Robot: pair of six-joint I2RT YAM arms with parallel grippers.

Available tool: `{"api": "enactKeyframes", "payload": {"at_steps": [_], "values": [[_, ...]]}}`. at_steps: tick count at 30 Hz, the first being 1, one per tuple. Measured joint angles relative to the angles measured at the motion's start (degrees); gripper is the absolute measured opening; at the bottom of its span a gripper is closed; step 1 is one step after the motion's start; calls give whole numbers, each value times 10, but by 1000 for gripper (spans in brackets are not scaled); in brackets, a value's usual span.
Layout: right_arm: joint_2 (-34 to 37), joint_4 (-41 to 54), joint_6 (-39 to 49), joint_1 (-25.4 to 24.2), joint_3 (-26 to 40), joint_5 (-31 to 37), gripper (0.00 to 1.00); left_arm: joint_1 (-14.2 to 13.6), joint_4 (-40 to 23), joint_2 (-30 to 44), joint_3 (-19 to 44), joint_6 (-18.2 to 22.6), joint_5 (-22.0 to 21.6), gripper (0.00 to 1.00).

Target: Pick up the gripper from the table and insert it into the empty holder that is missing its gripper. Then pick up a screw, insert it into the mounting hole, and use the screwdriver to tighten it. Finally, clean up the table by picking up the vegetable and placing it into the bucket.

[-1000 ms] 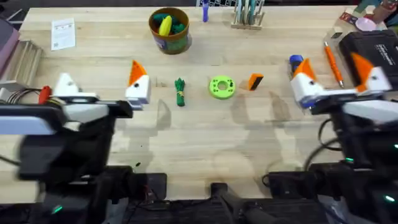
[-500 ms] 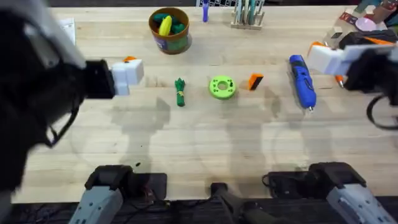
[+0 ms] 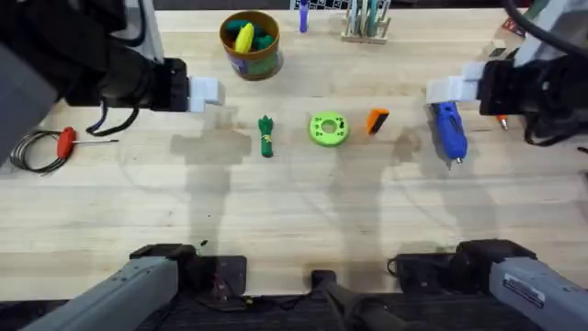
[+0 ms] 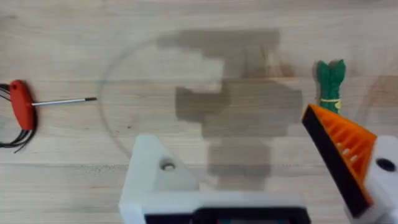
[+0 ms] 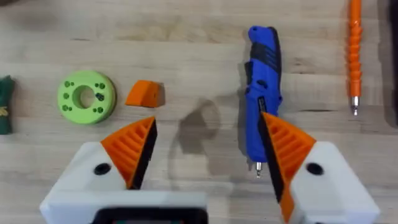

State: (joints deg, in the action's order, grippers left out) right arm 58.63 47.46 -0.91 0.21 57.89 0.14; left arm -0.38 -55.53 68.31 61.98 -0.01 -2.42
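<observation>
Raised and empty, jaws spread: left gripper point(image 4: 261, 180) with 1 orange pad and 1 bare white holder point(image 4: 158, 180), right gripper point(image 5: 205, 165) with 2 pads, poised just off the blue screwdriver point(image 5: 262, 93). Laid in a row mid-table for easy reach: vegetable point(image 3: 265, 135), green disc point(image 3: 328, 129), then the loose orange gripper point(image 3: 377, 120). Far behind, the bucket point(image 3: 250, 43), already holding toy food.

gripper point(image 3: 378, 120): orange, with a black edge
holder point(image 4: 158, 180): your left arm's mount is plain white
screwdriver point(image 5: 263, 84): bright blue with dark grip panels
vegetable point(image 3: 265, 136): dark green with a yellow band
bucket point(image 3: 250, 43): brown rim, greenish body (you will see yellow and green toys inside)
disc point(image 3: 328, 129): lime green
table point(image 3: 294, 221): pale wood grain
</observation>
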Motion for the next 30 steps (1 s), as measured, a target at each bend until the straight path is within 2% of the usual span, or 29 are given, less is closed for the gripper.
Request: {"api": "enactKeyframes", "payload": {"at_steps": [6, 9, 11, 17, 21, 25, 30], "values": [[10, 2, 0, 0, 0, 0, 975, 0, -3, 38, 0, 0, 1, 985], [10, 1, 0, 0, 0, 0, 975, -10, -8, 44, 0, -6, 0, 985], [10, 1, 0, 0, 0, 0, 976, -30, -12, 48, 0, -21, 0, 985], [10, 2, 0, 0, 0, 0, 975, -132, -13, 89, 0, -105, 2, 985], [10, 2, 0, 0, 0, 0, 975, -184, -8, 130, 0, -164, 7, 985], [10, 2, 0, 0, 0, 0, 976, -210, 18, 177, 0, -200, 18, 985], [10, 2, 0, 0, 0, 0, 975, -206, 43, 237, 0, -224, 29, 985]]}}
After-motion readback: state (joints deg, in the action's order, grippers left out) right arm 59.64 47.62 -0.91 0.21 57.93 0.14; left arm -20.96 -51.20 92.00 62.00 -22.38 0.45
